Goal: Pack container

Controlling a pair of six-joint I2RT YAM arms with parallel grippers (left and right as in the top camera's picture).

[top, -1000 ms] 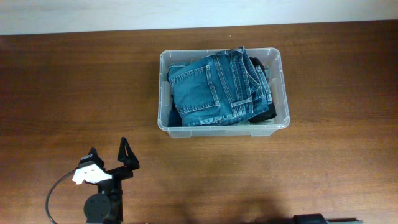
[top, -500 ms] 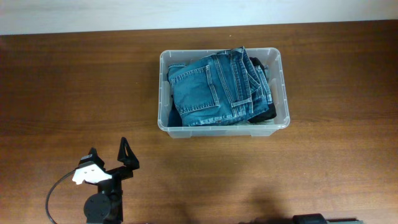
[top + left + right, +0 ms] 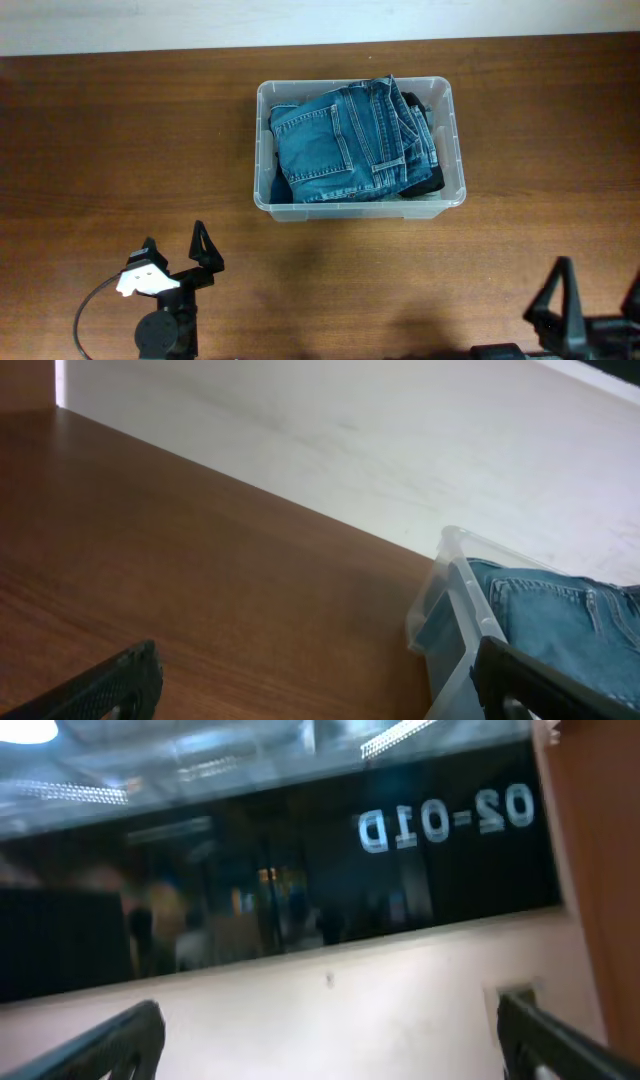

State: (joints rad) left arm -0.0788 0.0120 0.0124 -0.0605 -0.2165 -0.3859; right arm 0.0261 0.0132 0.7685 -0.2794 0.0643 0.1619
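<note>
- Sitting upright with its mouth up, the container (image 3: 350,210) rests on the brown surface (image 3: 120,150), a little right of centre and toward the far side, well apart from both arms.
- Its long axis runs left to right in the overhead view: the short ends face the sides and one long wall faces the robot.
- Folded blue jeans (image 3: 345,140) fill most of it, lying over a dark garment (image 3: 428,180) that shows along the right end.
- The clear plastic looks stiff but smooth, so the walls would likely slip in a pinch. The thick rim is the better hold, probably at a short end or mid-way along the near wall.
- With denim inside it is probably fairly heavy. The cloth itself is soft and would sag if lifted.
- The left tool (image 3: 175,240) stands wide and empty near the front left.
- The right tool (image 3: 600,290) stands equally wide and empty at the front right corner.
</note>
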